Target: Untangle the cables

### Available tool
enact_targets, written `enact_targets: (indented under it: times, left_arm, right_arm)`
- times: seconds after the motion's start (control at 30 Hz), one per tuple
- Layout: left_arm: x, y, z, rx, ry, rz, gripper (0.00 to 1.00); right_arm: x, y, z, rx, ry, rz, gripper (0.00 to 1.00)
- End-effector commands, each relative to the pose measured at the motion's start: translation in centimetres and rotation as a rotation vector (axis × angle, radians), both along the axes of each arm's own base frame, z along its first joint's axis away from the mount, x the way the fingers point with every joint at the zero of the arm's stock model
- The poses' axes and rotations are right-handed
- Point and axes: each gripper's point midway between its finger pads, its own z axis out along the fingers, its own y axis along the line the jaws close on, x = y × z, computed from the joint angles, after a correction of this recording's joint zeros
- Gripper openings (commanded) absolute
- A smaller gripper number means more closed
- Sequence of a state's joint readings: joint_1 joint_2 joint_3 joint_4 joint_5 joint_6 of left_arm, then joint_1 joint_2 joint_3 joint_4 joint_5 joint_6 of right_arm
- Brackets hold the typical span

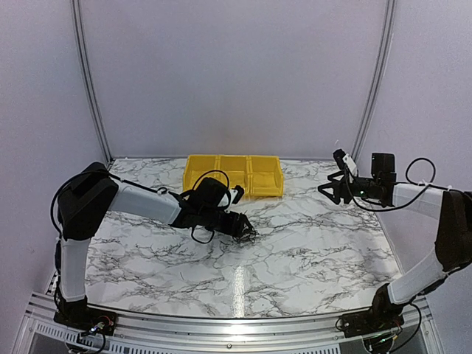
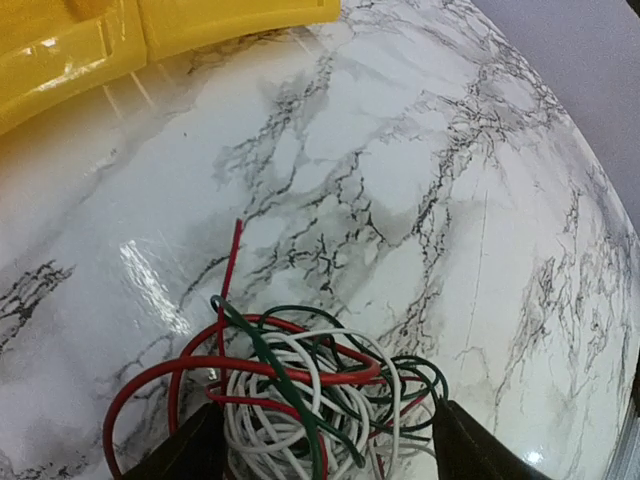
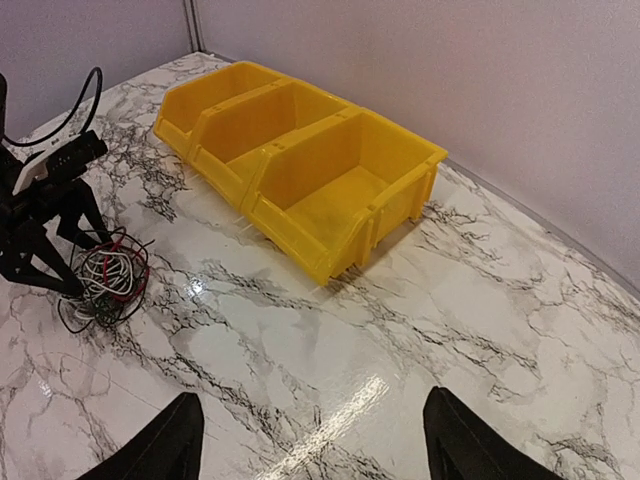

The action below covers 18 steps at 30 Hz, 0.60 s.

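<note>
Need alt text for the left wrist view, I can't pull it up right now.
A small tangle of red, white and green wires lies on the marble table between the left gripper's two dark fingers, which stand apart on either side of it. The edge of the yellow bins shows at top left.
</note>
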<state>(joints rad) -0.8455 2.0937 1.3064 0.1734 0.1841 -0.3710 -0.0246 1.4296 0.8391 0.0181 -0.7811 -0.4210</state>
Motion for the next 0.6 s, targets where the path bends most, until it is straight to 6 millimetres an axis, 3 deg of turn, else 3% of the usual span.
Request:
enact_targets:
  times: [0.0, 0.17, 0.37, 0.57]
  left_arm:
    - [-0.8, 0.4, 3.3, -0.018, -0.092, -0.031, 0.76]
    - [0.0, 4.5, 8.6, 0.071, -0.273, 0.057, 0.90]
    - [0.9, 8.3, 13.6, 0.161, -0.395, 0.165, 0.96]
    - [3.3, 11.3, 15.1, 0.265, -0.480, 0.264, 0.97]
  right_arm:
    - [-0.1, 1.1, 1.1, 0.002, -0.010, 0.045, 0.75]
    - [-0.5, 1.2, 1.6, 0.001, -0.026, 0.053, 0.75]
    - [-1.0, 1.4, 2.6, 0.011, -0.052, 0.069, 0.75]
    - [-1.0, 1.4, 2.3, 0.003, -0.056, 0.075, 0.74]
